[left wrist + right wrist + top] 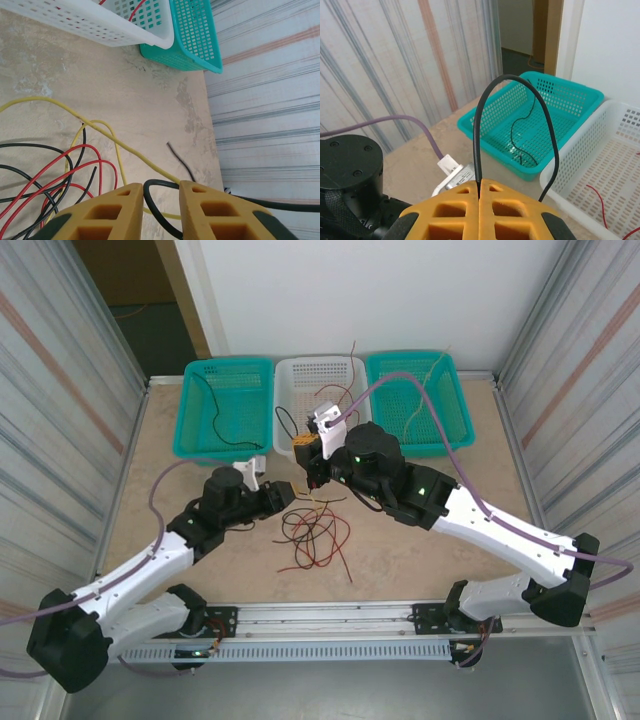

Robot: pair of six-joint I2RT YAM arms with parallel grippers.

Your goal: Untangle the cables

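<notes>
While the right tool (479, 187) is pressed together on a black cable (510, 76), which arches up out of its tips in a tall loop, the left tool (161, 189) stands a little spread. A bend of black cable lies in its gap and is not visibly squeezed. Whether both tools have the same strand I cannot tell. The other cables (315, 530), red, black and yellow, lie in a loose tangle on the tabletop (400, 560) between the arms, just in front of the tools. From the left wrist, a red strand (75, 156) and a yellow strand (50, 100) cross each other beside the left fingers. At the far edge stand three baskets: the left teal basket (240, 390) holds a black cable, the white basket (310, 380) a red one, and the right teal basket (415, 353) a tan one. Sorting therefore looks partly done, and the step in hand seems to be freeing one black cable from the pile. The next move calls for the left tool to pinch that bend firmly. The strand should then be drawn away slowly, so that it slides out from under the red and yellow loops rather than dragging the whole heap along.
</notes>
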